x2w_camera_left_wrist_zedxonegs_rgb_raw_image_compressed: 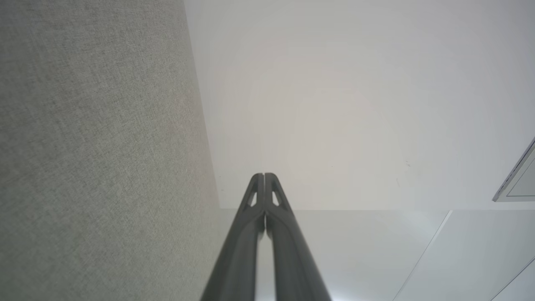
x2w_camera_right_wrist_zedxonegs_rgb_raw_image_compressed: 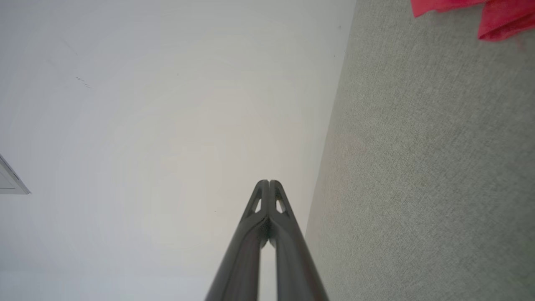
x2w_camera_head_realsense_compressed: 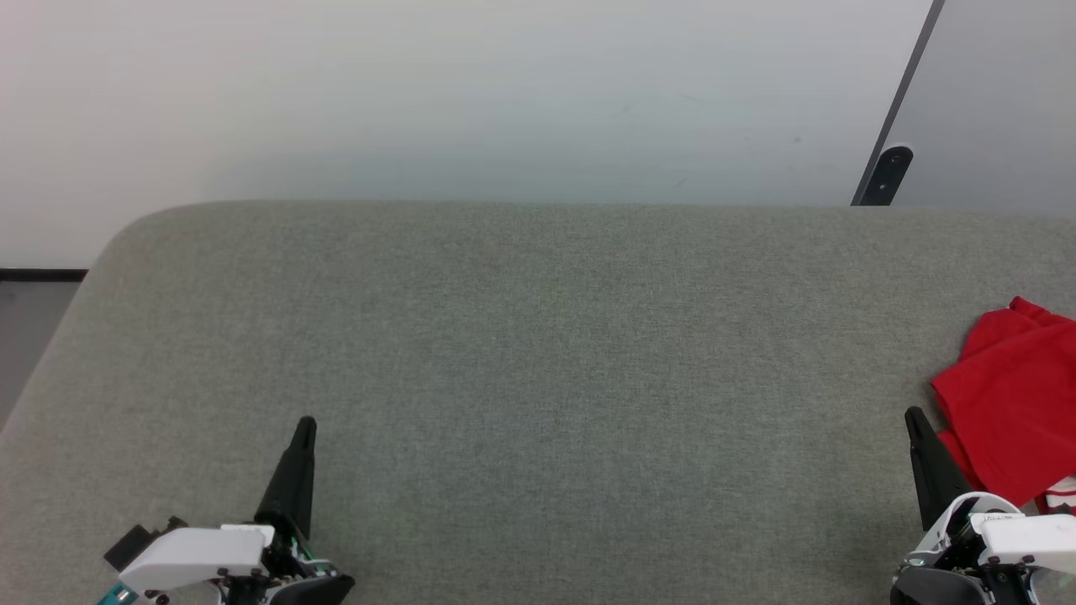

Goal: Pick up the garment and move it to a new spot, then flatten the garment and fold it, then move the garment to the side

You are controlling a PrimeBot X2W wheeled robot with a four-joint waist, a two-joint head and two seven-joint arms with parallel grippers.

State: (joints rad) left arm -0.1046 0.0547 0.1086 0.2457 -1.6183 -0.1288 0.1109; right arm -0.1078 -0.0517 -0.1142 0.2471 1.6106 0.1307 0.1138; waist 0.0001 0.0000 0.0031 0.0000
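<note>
The garment (x2w_camera_head_realsense_compressed: 1013, 403) is a crumpled red heap at the right edge of the grey fabric surface (x2w_camera_head_realsense_compressed: 538, 353), with a bit of white and striped trim at its lower edge; part of it runs out of the head view. Its red folds (x2w_camera_right_wrist_zedxonegs_rgb_raw_image_compressed: 497, 16) also show in the right wrist view's top right corner. My right gripper (x2w_camera_head_realsense_compressed: 912, 418) stands shut and empty just left of the heap, fingertips pressed together (x2w_camera_right_wrist_zedxonegs_rgb_raw_image_compressed: 268, 182). Far to the left, my left gripper (x2w_camera_head_realsense_compressed: 306, 424) is shut with nothing in it, its fingertips meeting (x2w_camera_left_wrist_zedxonegs_rgb_raw_image_compressed: 263, 175).
The grey surface has a rounded far-left corner (x2w_camera_head_realsense_compressed: 134, 227) and ends at a pale wall (x2w_camera_head_realsense_compressed: 471, 92). A dark slanted bar with a rounded black end (x2w_camera_head_realsense_compressed: 887, 172) stands beyond the far right edge. Floor shows past the left edge (x2w_camera_head_realsense_compressed: 34, 328).
</note>
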